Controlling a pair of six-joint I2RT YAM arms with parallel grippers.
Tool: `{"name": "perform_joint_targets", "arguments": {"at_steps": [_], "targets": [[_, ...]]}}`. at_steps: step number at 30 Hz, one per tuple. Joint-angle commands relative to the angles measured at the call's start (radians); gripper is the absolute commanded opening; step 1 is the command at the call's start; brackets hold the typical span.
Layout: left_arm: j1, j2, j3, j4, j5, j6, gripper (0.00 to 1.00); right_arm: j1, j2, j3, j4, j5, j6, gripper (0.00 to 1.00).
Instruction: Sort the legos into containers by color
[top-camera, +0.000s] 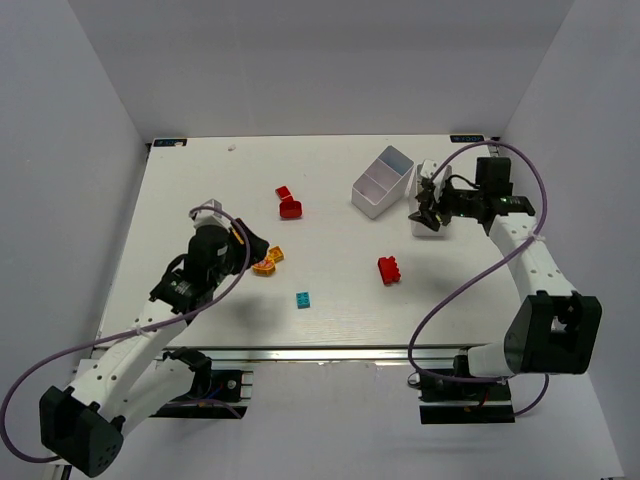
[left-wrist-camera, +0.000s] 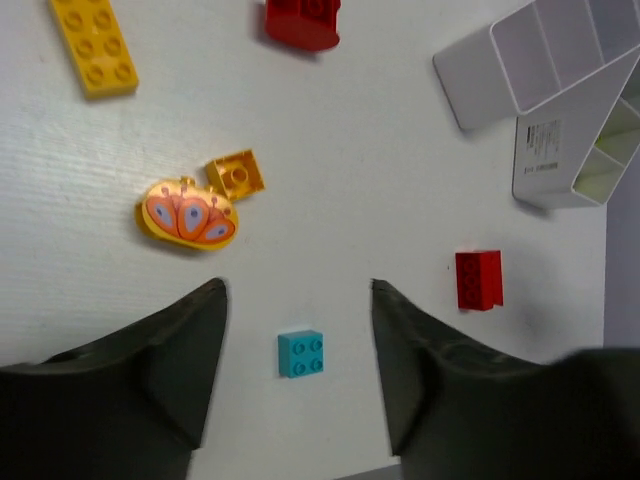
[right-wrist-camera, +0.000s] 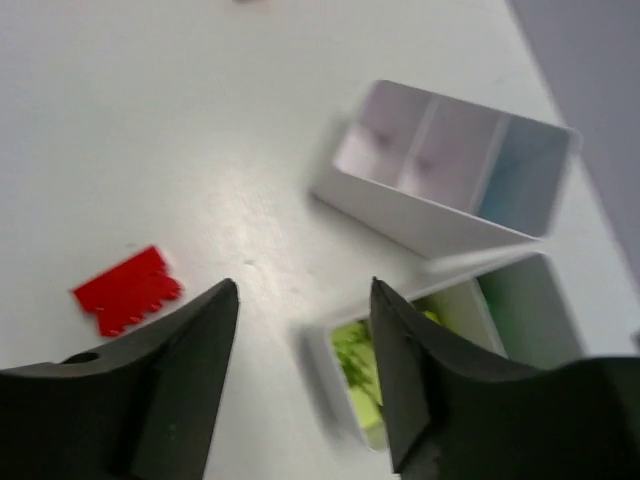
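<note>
Now, left pincer (left-wrist-camera: 297, 290): open, with nothing in it. It hangs over the table well apart from the three-part tray (left-wrist-camera: 470, 80), on the left arm's side of it.
Why there: a cyan brick (left-wrist-camera: 300, 353) shows in the gap between its fingers, but I think the orange butterfly piece is the next pick.
Close by: an orange butterfly piece (left-wrist-camera: 187, 215) touches a small orange brick (left-wrist-camera: 236, 174). Both are well apart from the three-part tray.
Right pincer (right-wrist-camera: 302, 290): open and empty, over the tray with green bricks (right-wrist-camera: 480, 310), which sits just beside the three-part tray.
Why there: lime bricks (right-wrist-camera: 360, 380) lie in that tray, so it looks like the place for green ones.
Not yet sorted: a red brick (top-camera: 389, 269) on the near side of the three-part tray, and two red pieces (top-camera: 290, 208) on its left-arm side.
Only the right wrist view shows: the lime bricks. From above, the pincer hides them.
Only the left wrist view shows: the butterfly picture, and a whole long yellow brick (left-wrist-camera: 92, 45) that the arm mostly hides from above.
Only the top view shows: both arms at once.
</note>
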Motion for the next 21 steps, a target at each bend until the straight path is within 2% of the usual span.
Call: {"name": "perform_joint_targets", "arguments": {"at_steps": [1,2,5,7,8,14,21], "targets": [[0.024,0.043,0.111,-0.112,-0.049,0.028,0.73,0.042,0.037,0.011,-0.132,-0.179,0.143,0.58],[0.036,0.064,0.134,-0.139,-0.045,0.032,0.81,0.059,0.045,0.006,-0.129,-0.172,0.192,0.57],[0.053,0.149,0.213,-0.25,-0.023,0.047,0.87,0.135,0.06,-0.005,-0.083,-0.118,0.328,0.62],[0.061,0.184,0.251,-0.287,-0.013,0.064,0.88,0.16,0.074,0.01,-0.057,-0.09,0.377,0.88],[0.061,0.219,0.26,-0.31,-0.005,0.072,0.88,0.181,0.092,0.021,-0.052,-0.081,0.399,0.89],[0.066,0.369,0.293,-0.364,0.052,0.17,0.88,0.218,0.138,0.066,0.027,-0.043,0.503,0.89],[0.066,0.486,0.302,-0.282,0.058,0.3,0.88,0.219,0.157,0.079,0.04,-0.024,0.5,0.89]]}}
